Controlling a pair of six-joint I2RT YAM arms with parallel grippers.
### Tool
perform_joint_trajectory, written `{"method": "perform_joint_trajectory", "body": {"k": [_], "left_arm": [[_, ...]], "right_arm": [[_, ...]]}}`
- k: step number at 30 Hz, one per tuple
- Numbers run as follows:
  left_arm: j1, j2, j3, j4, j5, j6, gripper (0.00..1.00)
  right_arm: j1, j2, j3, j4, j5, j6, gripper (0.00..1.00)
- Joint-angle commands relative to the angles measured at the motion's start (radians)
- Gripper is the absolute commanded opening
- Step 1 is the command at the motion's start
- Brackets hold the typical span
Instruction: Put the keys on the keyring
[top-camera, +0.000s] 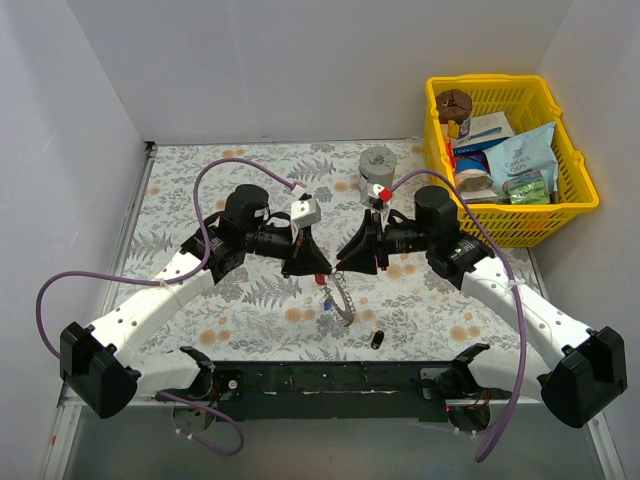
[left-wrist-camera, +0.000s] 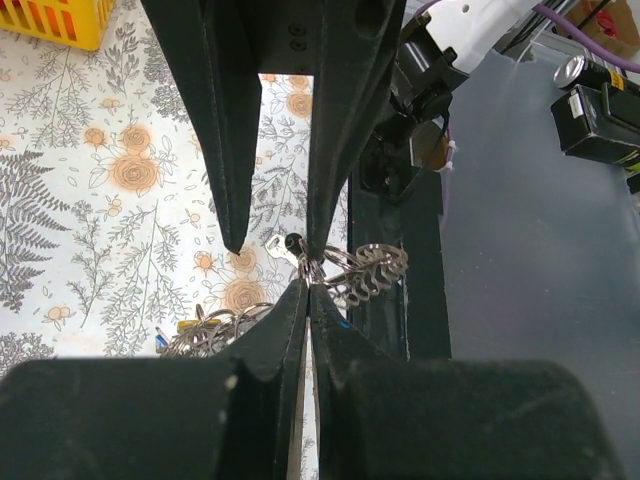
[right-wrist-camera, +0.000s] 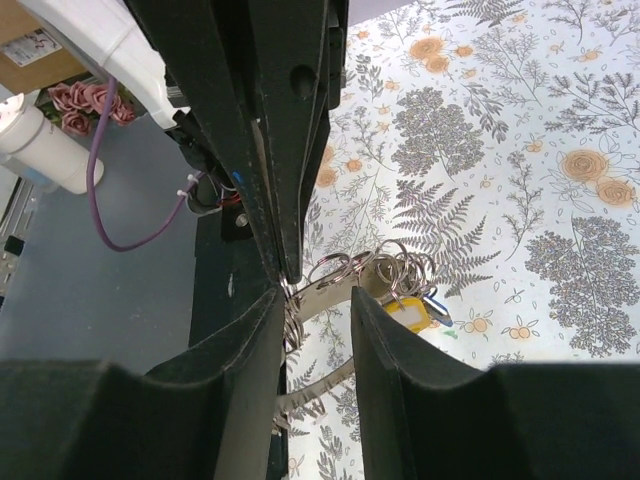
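Though the overhead view hides it, left fingers (left-wrist-camera: 268, 335) pinch the keyring (left-wrist-camera: 372, 270).

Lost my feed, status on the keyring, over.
Left end effector shut on keyring. Right end effector open around it. Black cylinder lies clear, nearer the bases.

Light fell evenly and brightly from above in the overhead view. The white walls (top-camera: 300, 60) showed no glare, and only short, soft shadows lay under the arms on the floral cloth (top-camera: 200, 170). The walls leaned outward toward the frame edges. In both wrist views the near fingers (left-wrist-camera: 150, 420) were blurred, almost featureless black, while the cloth behind was sharp. The keyring (left-wrist-camera: 370, 268) gave small bright glints.
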Motion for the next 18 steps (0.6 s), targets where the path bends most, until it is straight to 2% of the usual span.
{"method": "perform_joint_trajectory", "body": {"k": [1, 8, 12, 18], "left_arm": [[-0.008, -0.044, 0.059, -0.037, 0.023, 0.085, 0.0], [-0.008, -0.075, 0.071, -0.076, -0.003, 0.152, 0.0], [-0.008, -0.084, 0.073, -0.068, -0.02, 0.132, 0.0], [-0.008, -0.098, 0.065, -0.018, -0.08, 0.078, 0.0]], "right_arm": [[0.003, -0.017, 0.023, 0.053, 0.027, 0.014, 0.39], [0.001, -0.023, -0.031, 0.132, 0.129, 0.106, 0.3], [0.003, -0.023, -0.04, 0.122, 0.166, 0.112, 0.23], [0.035, -0.038, -0.049, 0.09, 0.163, 0.1, 0.19]]}}
